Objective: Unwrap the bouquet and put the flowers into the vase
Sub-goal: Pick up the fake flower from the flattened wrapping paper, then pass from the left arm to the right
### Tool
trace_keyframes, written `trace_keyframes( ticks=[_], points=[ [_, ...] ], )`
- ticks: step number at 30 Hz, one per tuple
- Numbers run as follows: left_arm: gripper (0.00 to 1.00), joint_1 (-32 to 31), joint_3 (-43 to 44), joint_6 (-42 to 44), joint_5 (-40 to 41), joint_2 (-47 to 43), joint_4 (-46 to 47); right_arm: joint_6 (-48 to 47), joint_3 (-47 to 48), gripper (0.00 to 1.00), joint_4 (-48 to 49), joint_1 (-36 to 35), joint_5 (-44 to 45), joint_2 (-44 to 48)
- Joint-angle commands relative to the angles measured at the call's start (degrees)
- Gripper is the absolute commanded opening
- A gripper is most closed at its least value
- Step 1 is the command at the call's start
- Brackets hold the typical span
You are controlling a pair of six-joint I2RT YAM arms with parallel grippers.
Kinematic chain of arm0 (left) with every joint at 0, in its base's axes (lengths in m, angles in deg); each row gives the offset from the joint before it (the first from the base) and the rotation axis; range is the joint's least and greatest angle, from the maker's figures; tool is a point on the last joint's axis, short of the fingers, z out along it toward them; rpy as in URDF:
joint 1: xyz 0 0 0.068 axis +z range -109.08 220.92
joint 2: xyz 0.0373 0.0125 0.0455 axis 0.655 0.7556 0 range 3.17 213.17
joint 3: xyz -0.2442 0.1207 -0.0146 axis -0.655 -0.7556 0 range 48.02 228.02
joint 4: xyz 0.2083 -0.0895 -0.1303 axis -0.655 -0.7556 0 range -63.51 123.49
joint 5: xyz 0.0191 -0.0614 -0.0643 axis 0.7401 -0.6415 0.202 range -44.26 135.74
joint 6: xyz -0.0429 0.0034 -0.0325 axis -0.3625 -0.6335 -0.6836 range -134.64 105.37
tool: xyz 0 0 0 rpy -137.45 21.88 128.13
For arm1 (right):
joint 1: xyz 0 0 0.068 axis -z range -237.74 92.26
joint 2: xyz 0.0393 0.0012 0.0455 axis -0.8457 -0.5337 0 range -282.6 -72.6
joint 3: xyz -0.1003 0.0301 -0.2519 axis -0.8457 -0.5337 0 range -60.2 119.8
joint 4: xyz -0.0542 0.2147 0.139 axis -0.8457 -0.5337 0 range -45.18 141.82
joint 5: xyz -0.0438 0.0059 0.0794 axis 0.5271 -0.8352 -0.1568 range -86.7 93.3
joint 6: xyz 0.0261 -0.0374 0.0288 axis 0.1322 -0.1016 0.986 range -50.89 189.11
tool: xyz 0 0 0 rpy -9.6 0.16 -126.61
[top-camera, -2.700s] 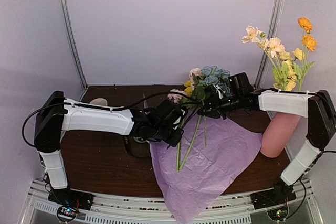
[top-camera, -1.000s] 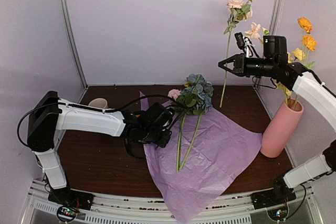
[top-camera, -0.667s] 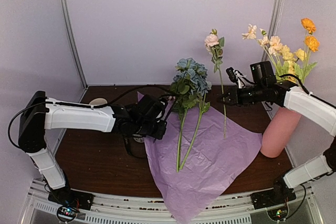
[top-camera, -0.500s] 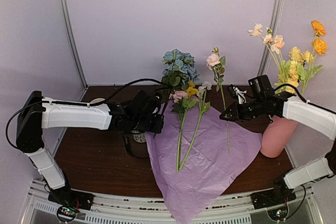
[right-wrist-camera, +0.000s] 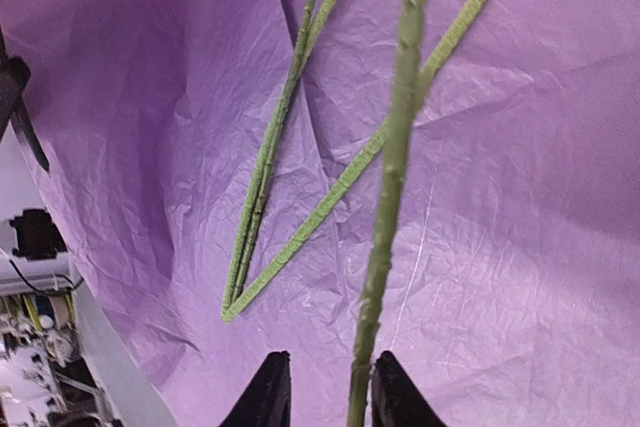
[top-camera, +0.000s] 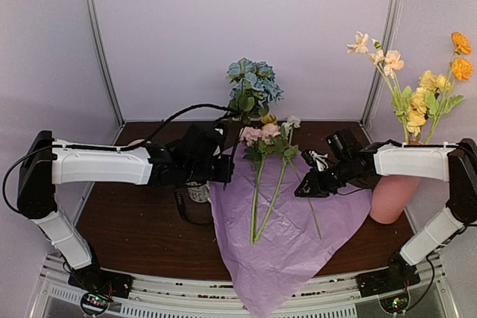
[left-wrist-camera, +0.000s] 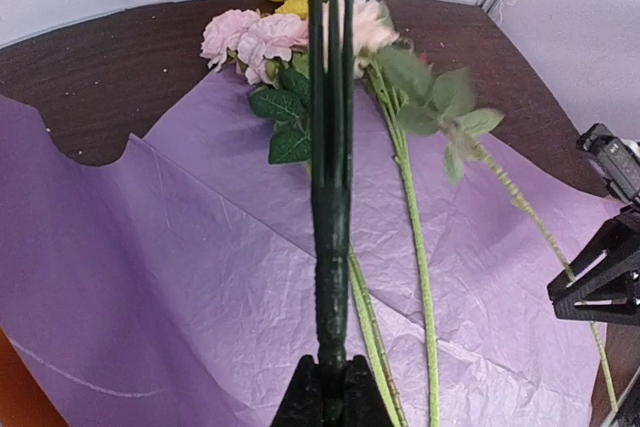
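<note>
Moving unwrapped flowers to the vase – one lifted, four lying

Left claw (left-wrist-camera: 325, 392) pinches the blue flower (top-camera: 252, 86) upright; right claw (right-wrist-camera: 325, 379), fingers slightly parted, straddles one stem (right-wrist-camera: 385, 227) of four on the single spread paper (top-camera: 298, 255) – it leaves this stem there, then takes the blue flower from the left claw; the one vase (top-camera: 391, 195) at the right holds a bunch (top-camera: 414, 98)

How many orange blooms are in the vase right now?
2. Both top the far right of the bunch in the pink vase: the upper orange bloom near the frame's corner, the lower orange bloom just beneath it. Others could be hidden behind the yellow flowers.
</note>
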Motion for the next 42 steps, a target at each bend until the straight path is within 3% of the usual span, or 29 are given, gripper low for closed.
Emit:
trace_keyframes(
  ticks=[1,3,5,8,12,16,20,27,36,42],
  points=[
    [0.0,0.02,-0.77,1.21,-0.44,-2.71,5.1,-1.1,3.27,0.42,1.56,-0.11,-2.53,-0.89],
    [0.0,0.02,-0.96,2.41,-2.08,-2.66,6.37,-2.67,5.74,0.53,0.31,-0.11,-4.01,-0.29],
    [0.0,0.02,-1.73,3.47,-4.67,-2.72,8.89,-3.82,8.5,0.58,-0.07,-0.11,-7.1,0.77],
    [0.0,-0.14,-3.53,5.11,-9.11,-2.98,15.01,-4.27,11.63,0.59,1.89,-0.18,-13.12,4.13],
    [0.0,-0.61,-5.33,5.99,-11.86,-3.4,20.72,-1.67,13.95,0.59,8.03,-0.45,-11.69,6.62],
    [0.0,-1.26,-6.74,6.76,-13.58,-3.77,25.67,-3.1,21.42,0.6,3.44,-0.56,-9.15,2.68],
    [0.0,-2.17,-8.15,7.15,-15.88,-4.2,31.16,1.05,24.41,0.6,6.29,-0.81,-7.9,-0.47],
    [0.0,-3.93,-7.03,7.49,-17.29,-3.16,32.35,2.89,27.38,0.62,9.95,-2.42,-9.8,-3.45],
    [0.0,-5.66,-6.19,8.28,-17.31,-1.71,31.73,2.31,29.68,0.6,9.73,-3.12,-6.56,-5.13],
    [0.0,-6.3,-6.36,8.47,-16.59,-1.5,31.31,2.66,31.07,0.45,9.72,-3.1,-6.06,-6.29]
  ],
)
